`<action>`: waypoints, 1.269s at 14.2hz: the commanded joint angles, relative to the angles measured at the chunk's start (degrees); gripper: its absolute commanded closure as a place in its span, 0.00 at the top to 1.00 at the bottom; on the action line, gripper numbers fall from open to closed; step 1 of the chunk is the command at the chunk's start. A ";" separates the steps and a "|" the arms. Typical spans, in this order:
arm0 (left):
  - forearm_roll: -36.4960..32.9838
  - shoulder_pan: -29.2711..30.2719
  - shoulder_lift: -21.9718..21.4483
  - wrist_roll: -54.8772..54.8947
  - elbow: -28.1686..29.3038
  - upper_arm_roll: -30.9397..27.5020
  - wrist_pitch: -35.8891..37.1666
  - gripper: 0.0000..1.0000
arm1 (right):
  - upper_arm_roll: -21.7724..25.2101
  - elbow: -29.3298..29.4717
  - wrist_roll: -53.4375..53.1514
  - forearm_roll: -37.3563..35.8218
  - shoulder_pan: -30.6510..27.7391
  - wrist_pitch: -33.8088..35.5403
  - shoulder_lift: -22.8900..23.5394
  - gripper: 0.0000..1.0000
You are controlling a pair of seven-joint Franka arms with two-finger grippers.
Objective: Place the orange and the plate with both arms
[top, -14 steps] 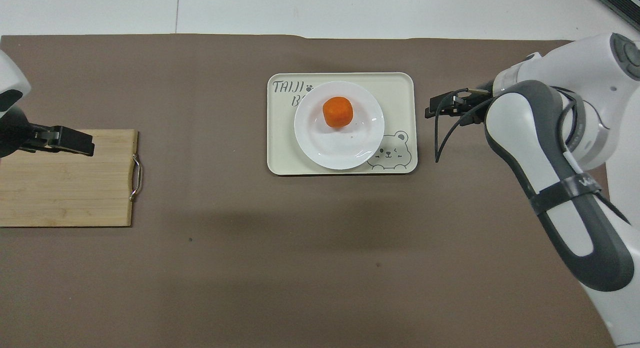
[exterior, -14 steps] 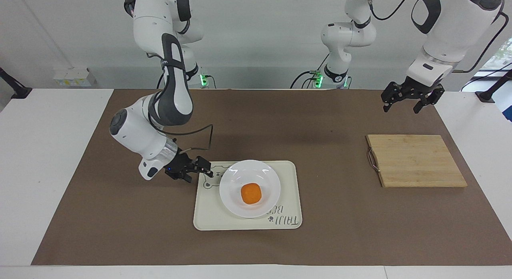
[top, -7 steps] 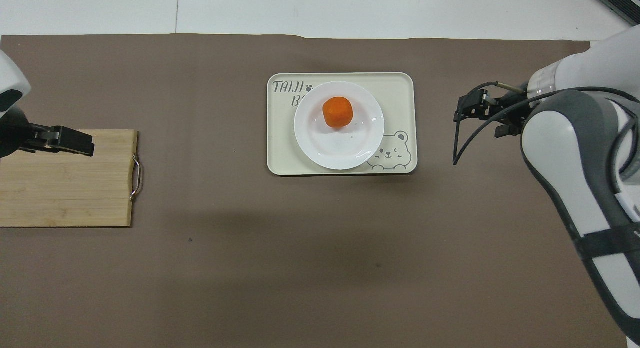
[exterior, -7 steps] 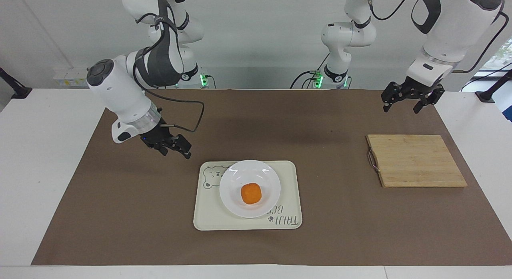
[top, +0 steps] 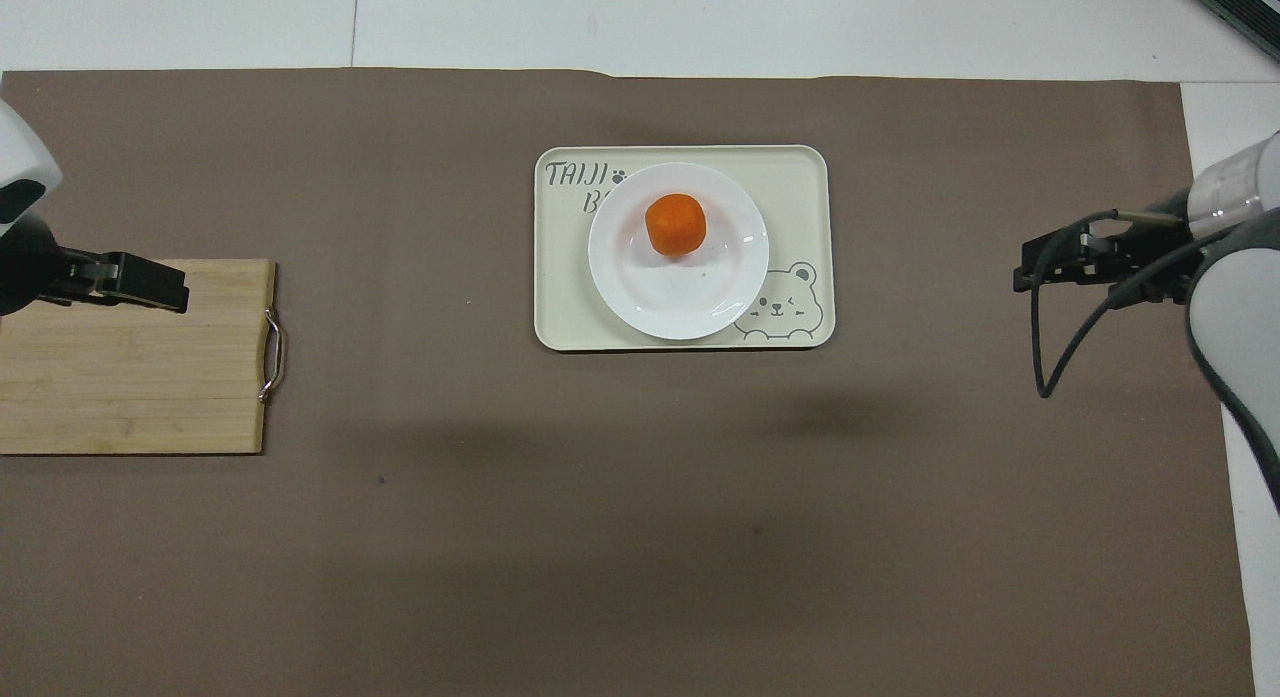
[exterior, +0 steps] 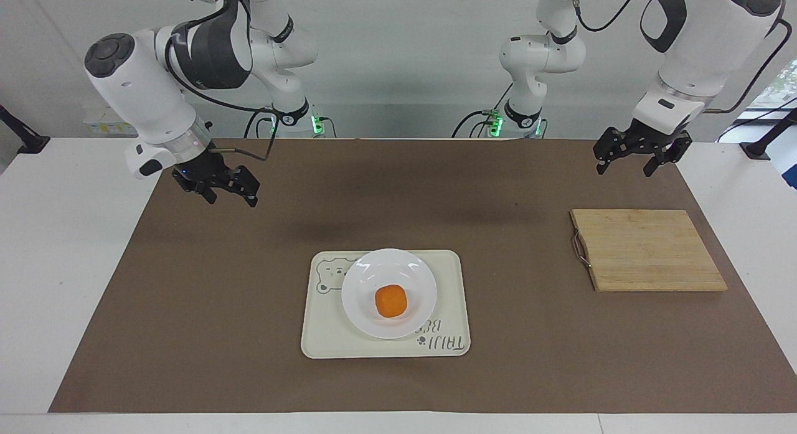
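Note:
The orange point(exterior: 391, 301) point(top: 676, 224) rests in the white plate point(exterior: 373, 273) point(top: 682, 302). The plate sits on a cream tray point(exterior: 324, 337) point(top: 800, 182) with a bear drawing, in the middle of the brown mat. My right gripper point(exterior: 230, 199) point(top: 1025, 275) hangs open and holds nothing, raised over bare mat toward the right arm's end, well apart from the tray. My left gripper point(exterior: 624, 170) point(top: 175, 287) waits open and holds nothing, up in the air by the cutting board at the left arm's end.
A bamboo cutting board point(exterior: 647, 250) point(top: 130, 367) with a metal handle lies on the mat toward the left arm's end. The brown mat point(exterior: 498, 191) covers most of the white table.
My right gripper has drawn back from the tray's edge, rising and swinging out toward the right arm's end of the table. Plate, orange and left arm have not moved.

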State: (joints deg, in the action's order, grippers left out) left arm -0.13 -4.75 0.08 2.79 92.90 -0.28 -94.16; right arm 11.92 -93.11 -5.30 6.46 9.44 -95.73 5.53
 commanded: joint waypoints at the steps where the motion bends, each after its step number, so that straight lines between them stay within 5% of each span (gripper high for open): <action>1: -0.66 0.71 -0.17 0.46 -0.70 0.55 1.18 1.00 | -0.49 -1.11 2.48 -3.55 -0.91 2.47 -4.20 1.00; 6: -0.66 0.71 -0.26 0.46 -0.70 0.55 1.18 1.00 | -1.63 0.90 2.84 -6.99 -0.04 7.55 -7.64 1.00; 8: -0.66 0.71 -0.17 0.46 -0.70 0.55 1.18 1.00 | -2.16 6.51 2.75 -6.99 -0.04 12.30 -7.46 1.00; 18: -0.66 0.71 -0.17 0.46 -0.70 0.55 1.18 1.00 | -2.95 3.29 9.17 -9.36 0.05 8.37 -9.31 1.00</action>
State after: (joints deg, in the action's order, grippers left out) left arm -0.13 -4.75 0.08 2.79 92.90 -0.28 -94.16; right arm 9.14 -88.16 2.10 -0.80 9.62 -85.78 -2.71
